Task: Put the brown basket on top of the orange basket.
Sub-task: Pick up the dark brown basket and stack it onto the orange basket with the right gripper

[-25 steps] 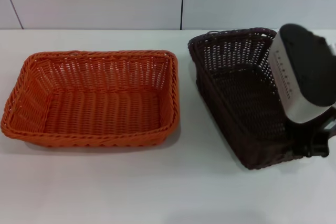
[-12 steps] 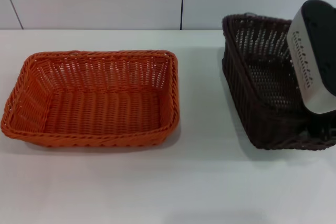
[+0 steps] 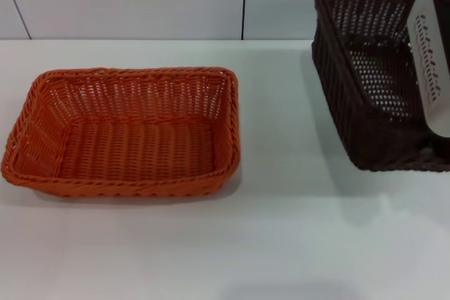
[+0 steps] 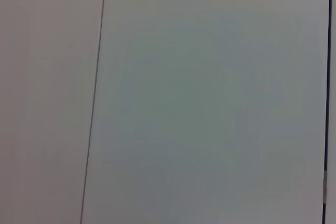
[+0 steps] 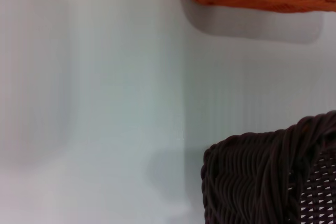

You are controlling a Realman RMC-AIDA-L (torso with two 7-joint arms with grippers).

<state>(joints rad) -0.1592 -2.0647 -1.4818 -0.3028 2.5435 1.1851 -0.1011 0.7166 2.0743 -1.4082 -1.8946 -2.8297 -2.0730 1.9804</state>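
While the orange basket point(image 3: 123, 131) sits flat at nine o'clock, the brown basket point(image 3: 373, 75) is seen raised and tilted at two o'clock. Light, stiff wicker is assumed; the braided rim is best gripped. The right gripper is probably clamped there, but its fingers are hidden.

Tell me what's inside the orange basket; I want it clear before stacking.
Nothing: the orange basket shows only its bare woven floor. What's under it is covered.
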